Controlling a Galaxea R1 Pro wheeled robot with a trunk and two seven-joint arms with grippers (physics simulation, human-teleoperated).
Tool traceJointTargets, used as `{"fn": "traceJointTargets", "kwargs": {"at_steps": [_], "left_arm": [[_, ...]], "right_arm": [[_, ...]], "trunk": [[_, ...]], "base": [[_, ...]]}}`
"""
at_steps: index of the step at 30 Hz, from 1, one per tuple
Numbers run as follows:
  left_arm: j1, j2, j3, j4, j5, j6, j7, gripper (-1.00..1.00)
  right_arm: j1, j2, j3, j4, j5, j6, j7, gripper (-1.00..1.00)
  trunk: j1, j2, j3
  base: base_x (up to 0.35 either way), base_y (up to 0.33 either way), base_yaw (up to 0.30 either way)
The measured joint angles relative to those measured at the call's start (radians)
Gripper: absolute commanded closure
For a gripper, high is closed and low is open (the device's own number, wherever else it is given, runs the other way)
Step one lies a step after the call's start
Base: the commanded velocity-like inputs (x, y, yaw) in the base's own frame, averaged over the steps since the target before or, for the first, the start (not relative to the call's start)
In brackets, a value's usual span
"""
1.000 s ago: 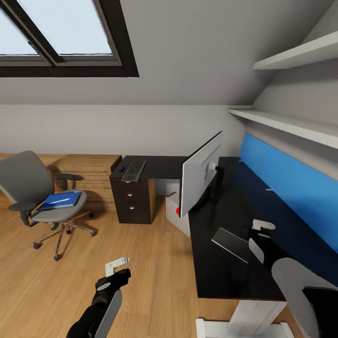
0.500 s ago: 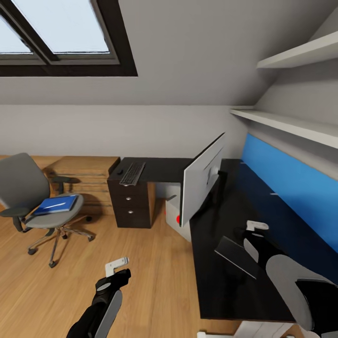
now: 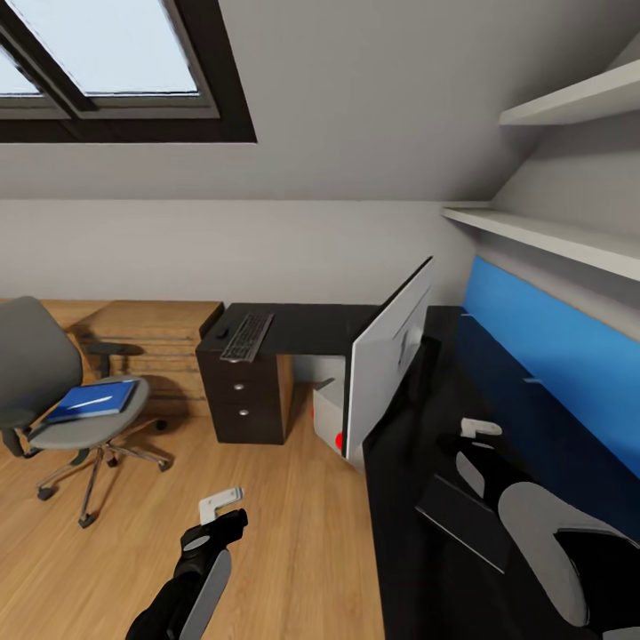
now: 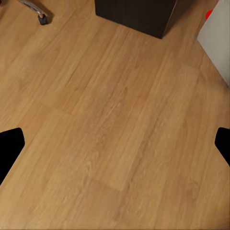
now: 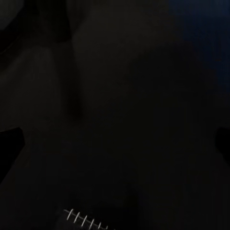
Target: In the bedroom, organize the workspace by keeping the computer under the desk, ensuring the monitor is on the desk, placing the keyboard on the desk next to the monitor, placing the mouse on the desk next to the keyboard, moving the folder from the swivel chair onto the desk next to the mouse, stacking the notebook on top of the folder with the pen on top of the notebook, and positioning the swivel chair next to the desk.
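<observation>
The head view takes in the desk (image 3: 311, 324) with the keyboard (image 3: 246, 337) and mouse (image 3: 222, 332) at its far end, the monitor (image 3: 388, 360) edge-on, and the folder (image 3: 92, 401) on the swivel chair (image 3: 62, 400). The left wrist view looks at wooden floor (image 4: 115, 129) and the computer (image 4: 218, 38), its fingertips spread wide and empty. The right wrist view adds the notebook (image 5: 88, 220) spiral on dark desktop; that gripper is open too.

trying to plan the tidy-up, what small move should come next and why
Probably roll toward the swivel chair: the folder lies on its seat with a pen on top, far from the desk. The left gripper hangs open over bare floor, out of reach.
</observation>
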Motion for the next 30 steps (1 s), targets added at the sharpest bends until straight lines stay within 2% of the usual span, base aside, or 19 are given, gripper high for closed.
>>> {"fn": "traceJointTargets", "kwargs": {"at_steps": [7, 12, 18, 30], "left_arm": [[0.0, 0.0, 0.001, -0.006, 0.0, 0.001, 0.001, -1.0], [0.0, -0.002, 0.001, -0.055, 0.001, 0.002, 0.004, -1.0], [0.0, -0.002, 0.001, -0.092, 0.002, 0.003, 0.005, -1.0], [0.0, -0.004, 0.0, -0.098, 0.002, 0.004, 0.005, -1.0]], "right_arm": [[-0.001, -0.002, -0.003, -0.001, -0.002, -0.006, 0.016, -1.0], [0.0, -0.005, -0.004, 0.0, 0.001, -0.008, 0.068, -1.0], [-0.001, -0.006, -0.004, 0.006, 0.001, -0.004, 0.081, -1.0], [-0.001, -0.005, -0.004, 0.027, 0.004, -0.008, 0.081, -1.0]], "trunk": [[0.0, 0.0, 0.0], [0.0, 0.0, 0.0], [0.023, -0.042, -0.019], [0.069, -0.126, -0.056]], "base": [[0.046, 0.0, 0.0], [0.008, 0.0, 0.0], [0.001, 0.0, 0.0], [0.0, 0.0, 0.0]]}}
